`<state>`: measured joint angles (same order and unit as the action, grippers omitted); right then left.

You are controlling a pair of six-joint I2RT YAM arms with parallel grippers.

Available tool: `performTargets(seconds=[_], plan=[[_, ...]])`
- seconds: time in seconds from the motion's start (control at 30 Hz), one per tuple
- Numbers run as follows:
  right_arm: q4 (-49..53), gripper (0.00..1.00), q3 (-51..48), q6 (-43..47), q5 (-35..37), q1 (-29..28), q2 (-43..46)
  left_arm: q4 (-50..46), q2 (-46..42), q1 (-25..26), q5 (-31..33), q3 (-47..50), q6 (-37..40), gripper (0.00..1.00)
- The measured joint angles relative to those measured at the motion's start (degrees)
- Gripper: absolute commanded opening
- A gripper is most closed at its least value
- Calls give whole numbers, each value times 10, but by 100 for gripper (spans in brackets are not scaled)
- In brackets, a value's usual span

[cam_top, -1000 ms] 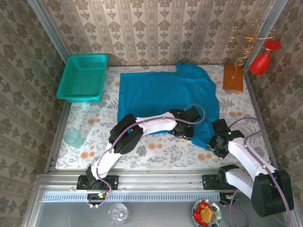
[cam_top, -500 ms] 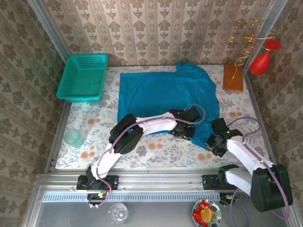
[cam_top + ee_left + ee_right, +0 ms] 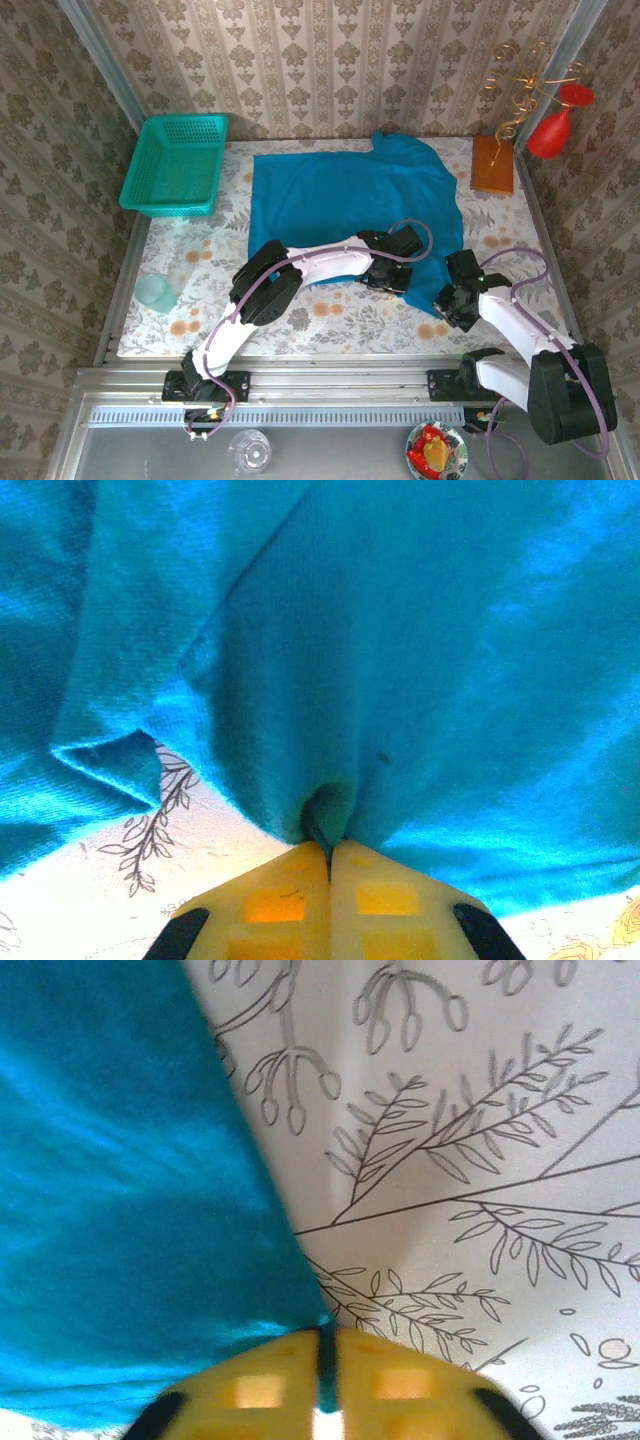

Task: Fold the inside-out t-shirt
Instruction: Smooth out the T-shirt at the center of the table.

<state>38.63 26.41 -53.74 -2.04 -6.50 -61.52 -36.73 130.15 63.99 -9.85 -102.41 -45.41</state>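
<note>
The inside-out t-shirt [image 3: 350,205], plain blue-teal, lies spread flat on the floral tablecloth in the top view. My left gripper [image 3: 388,277] sits on its near hem, shut on a pinch of the cloth [image 3: 330,815] that puckers up between the yellow fingertips [image 3: 275,895]. At the shirt's near right corner, my right gripper [image 3: 452,305] is closing on the cloth edge [image 3: 326,1360], a thin teal strip showing between its yellow fingertips [image 3: 400,1380]. The shirt [image 3: 120,1210] covers the left half of the right wrist view.
A teal mesh basket [image 3: 178,165] stands at the back left. A clear cup [image 3: 156,293] sits near the left edge. An orange-brown block [image 3: 492,165] and a red and gold ornament [image 3: 545,110] are at the back right.
The right gripper crept slightly left onto the shirt's corner and is closing on it. The left gripper tightened on the hem; its arm stayed put.
</note>
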Motion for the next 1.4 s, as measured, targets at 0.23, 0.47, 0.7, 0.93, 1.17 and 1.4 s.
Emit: performTargets(seconds=[0.23,0.47,0.7,0.93,1.17,1.4], plan=[[5,0,14,25,1,50,35,37,-14,-3,-9,31,5,0],[21,0,57,69,11,102,71,92,-49,-3,-20,91,29,0],[35,0,65,103,21,146,57,140,-87,-3,-52,139,46,0],[49,21,65,101,21,150,55,172,-112,-3,-98,166,54,12],[70,34,65,80,8,150,73,182,-125,-3,-155,176,63,23],[53,35,96,90,-49,124,51,177,-208,-28,-156,226,63,21]])
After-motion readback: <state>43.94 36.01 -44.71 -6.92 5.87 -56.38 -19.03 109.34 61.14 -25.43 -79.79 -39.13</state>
